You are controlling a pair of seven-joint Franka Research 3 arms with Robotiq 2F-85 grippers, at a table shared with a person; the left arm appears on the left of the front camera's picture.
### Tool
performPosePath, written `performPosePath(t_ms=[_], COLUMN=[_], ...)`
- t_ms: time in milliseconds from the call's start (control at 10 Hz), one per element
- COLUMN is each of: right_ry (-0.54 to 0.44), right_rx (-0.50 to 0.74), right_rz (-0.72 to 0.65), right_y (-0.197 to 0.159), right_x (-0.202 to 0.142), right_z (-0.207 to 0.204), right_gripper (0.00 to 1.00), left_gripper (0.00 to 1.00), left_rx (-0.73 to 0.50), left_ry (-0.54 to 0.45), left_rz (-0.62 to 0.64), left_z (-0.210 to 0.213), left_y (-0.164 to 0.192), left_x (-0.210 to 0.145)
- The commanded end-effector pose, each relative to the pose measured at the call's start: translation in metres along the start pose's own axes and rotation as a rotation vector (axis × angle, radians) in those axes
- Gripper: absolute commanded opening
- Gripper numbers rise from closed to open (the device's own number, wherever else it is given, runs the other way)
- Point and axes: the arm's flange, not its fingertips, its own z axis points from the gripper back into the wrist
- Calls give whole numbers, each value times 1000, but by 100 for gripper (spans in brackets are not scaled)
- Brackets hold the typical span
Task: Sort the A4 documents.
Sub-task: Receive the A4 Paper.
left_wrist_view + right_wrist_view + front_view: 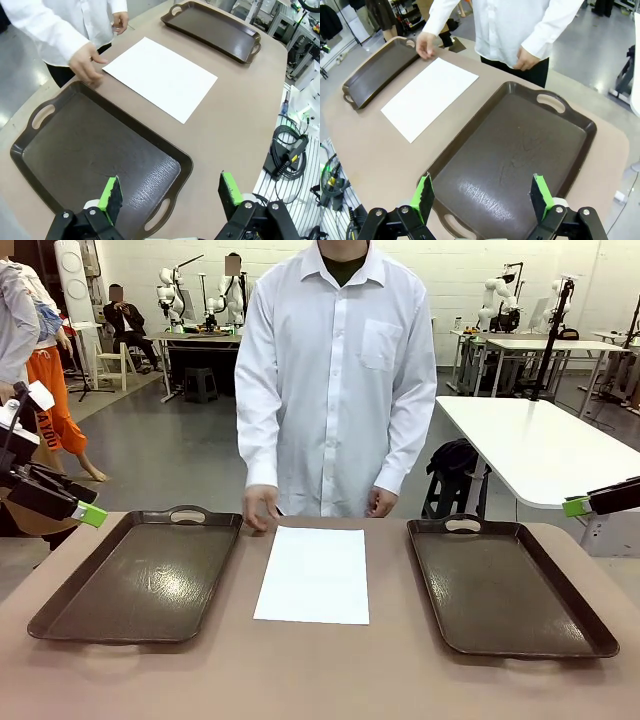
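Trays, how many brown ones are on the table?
2. The left tray lies at the robot's left on the table, the right tray at its right, with the white paper sheet flat between them. None seems hidden.

Two brown trays (140, 580) (510, 590), one A4 sheet (314, 575).

Left tray (135, 580), right tray (510, 585): dark brown, handled, well apart on tan table (320, 670).
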Motion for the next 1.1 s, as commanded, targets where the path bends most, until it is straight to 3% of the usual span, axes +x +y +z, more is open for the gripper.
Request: performPosePath(t_ms=[0, 1000], right_ry=[-4, -4], right_rx=[13, 13], right_rz=[-5, -5], right_y=[-1, -1], right_x=[-1, -1], right_z=[-2, -2], right_gripper=[100, 100], left_gripper=[100, 100], left_rx=[-10, -10], left_ry=[-9, -9], left_rz=[-12, -12], left_z=[1, 1], left_y=[1, 1], left_x=[-1, -1])
